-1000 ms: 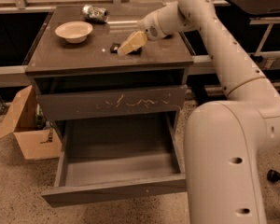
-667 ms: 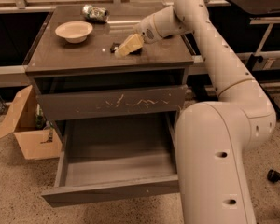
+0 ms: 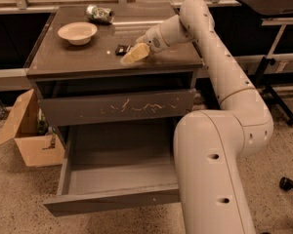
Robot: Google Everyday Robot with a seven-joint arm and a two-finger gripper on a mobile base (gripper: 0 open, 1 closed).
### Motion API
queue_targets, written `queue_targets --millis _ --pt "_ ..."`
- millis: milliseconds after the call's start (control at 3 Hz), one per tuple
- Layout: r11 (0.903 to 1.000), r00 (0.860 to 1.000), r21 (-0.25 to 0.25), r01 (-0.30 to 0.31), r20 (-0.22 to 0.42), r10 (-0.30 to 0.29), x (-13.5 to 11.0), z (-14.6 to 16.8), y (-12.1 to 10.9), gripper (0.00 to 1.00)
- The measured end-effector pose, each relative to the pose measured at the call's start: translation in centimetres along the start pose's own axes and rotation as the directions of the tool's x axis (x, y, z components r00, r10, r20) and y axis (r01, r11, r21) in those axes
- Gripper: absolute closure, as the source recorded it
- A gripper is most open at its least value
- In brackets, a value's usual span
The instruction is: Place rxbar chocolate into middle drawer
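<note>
1. On top of a low grey cabinet, a flat, dark, faintly glossy surface (image 3: 73, 57) carries three things. A round, shallow cream bowl (image 3: 77, 32) sits at the back left, a crushed silver can (image 3: 99, 13) lies behind it, and the rxbar chocolate (image 3: 121, 48), a small flat black wrapped bar, lies near the middle.
2. The tool (image 3: 136, 54), a pale yellowish wedge at the end of a smooth, rounded white arm (image 3: 219, 67), is down at the surface just right of the rxbar chocolate. It is touching or almost touching the bar, and it hides the bar's right end.
3. How far open the tool is cannot be told, but it does not have hold of the bar.
4. Below the surface, a closed grey drawer front (image 3: 117, 106) bears pale scratch marks.
5. Under that, the middle drawer (image 3: 112, 177) stands pulled out wide, with a smooth grey inside and a plain front panel.
6. An open brown cardboard box (image 3: 29, 135) sits on the speckled floor, left of the cabinet.
</note>
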State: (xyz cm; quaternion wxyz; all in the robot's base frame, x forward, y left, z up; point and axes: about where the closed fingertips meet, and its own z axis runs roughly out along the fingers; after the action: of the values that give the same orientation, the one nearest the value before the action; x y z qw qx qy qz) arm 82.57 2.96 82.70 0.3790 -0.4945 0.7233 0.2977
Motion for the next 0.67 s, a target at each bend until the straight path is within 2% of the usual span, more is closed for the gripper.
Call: queue_targets --millis 333,667 --pt "0.9996 1.0 -0.009 -0.028 -0.012 0.028 1.19 0.4 -0.36 0.41" --pt "0.9996 1.0 -0.009 -0.028 -0.012 0.028 0.76 0.13 -0.33 0.63"
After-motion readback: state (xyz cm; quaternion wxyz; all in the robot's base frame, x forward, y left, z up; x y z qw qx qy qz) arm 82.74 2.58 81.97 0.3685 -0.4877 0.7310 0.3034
